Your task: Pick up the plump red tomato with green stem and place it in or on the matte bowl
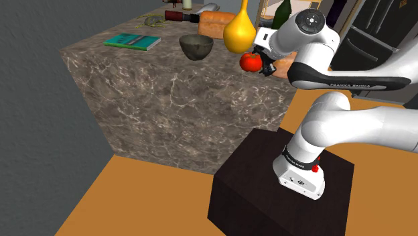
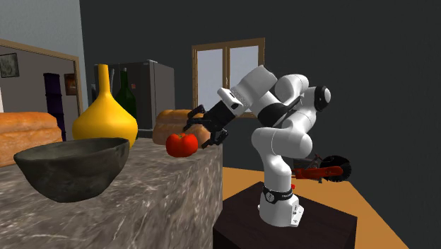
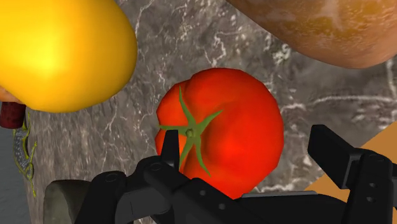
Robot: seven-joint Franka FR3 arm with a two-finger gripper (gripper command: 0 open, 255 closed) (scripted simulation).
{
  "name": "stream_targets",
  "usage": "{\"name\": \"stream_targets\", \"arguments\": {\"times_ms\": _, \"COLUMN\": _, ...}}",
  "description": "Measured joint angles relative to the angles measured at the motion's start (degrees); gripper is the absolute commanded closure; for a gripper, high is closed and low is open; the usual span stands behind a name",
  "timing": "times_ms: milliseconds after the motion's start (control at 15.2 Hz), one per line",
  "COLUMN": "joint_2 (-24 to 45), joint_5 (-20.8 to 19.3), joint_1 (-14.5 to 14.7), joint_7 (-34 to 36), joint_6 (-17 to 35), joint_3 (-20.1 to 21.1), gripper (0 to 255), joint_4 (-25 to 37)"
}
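A dark marble counter takes the upper left of the shoulder view, with an orange floor below it and grey walls around. On it we count one dark bowl, one yellow vase, one teal book and two bread loaves. The one red tomato sits near the counter's right edge in that view, between the fingers of the gripper — they stand apart, not clamped on it.

I've got the arm on screen: glossy white shells, dark bands at the joints. There's white lettering along a black strip, a round grey cap on one joint, a small red button down by the black base ring. The gripper is all black, blocky, with two squared fingers.
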Motion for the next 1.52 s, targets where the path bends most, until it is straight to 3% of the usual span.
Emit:
{"name": "stream_targets", "arguments": {"times_ms": 330, "joint_2": 0.42, "joint_5": -0.41, "joint_1": -0.24, "joint_7": 0.15, "joint_6": 0.54, "joint_3": -0.26, "gripper": 0, "joint_4": -0.03}}
{"name": "stream_targets", "arguments": {"times_ms": 396, "joint_2": 0.42, "joint_5": -0.41, "joint_1": -0.24, "joint_7": 0.15, "joint_6": 0.54, "joint_3": -0.26, "gripper": 255, "joint_4": -0.03}}
{"name": "stream_targets", "arguments": {"times_ms": 1056, "joint_2": 0.39, "joint_5": -0.42, "joint_1": -0.23, "joint_7": 0.15, "joint_6": 0.59, "joint_3": -0.25, "gripper": 255, "joint_4": 0.02}}
{"name": "stream_targets", "arguments": {"times_ms": 1518, "joint_2": 0.21, "joint_5": 2.49, "joint_1": 1.39, "joint_7": -2.56, "joint_6": -3.38, "joint_3": 0.59, "gripper": 255, "joint_4": 4.06}}
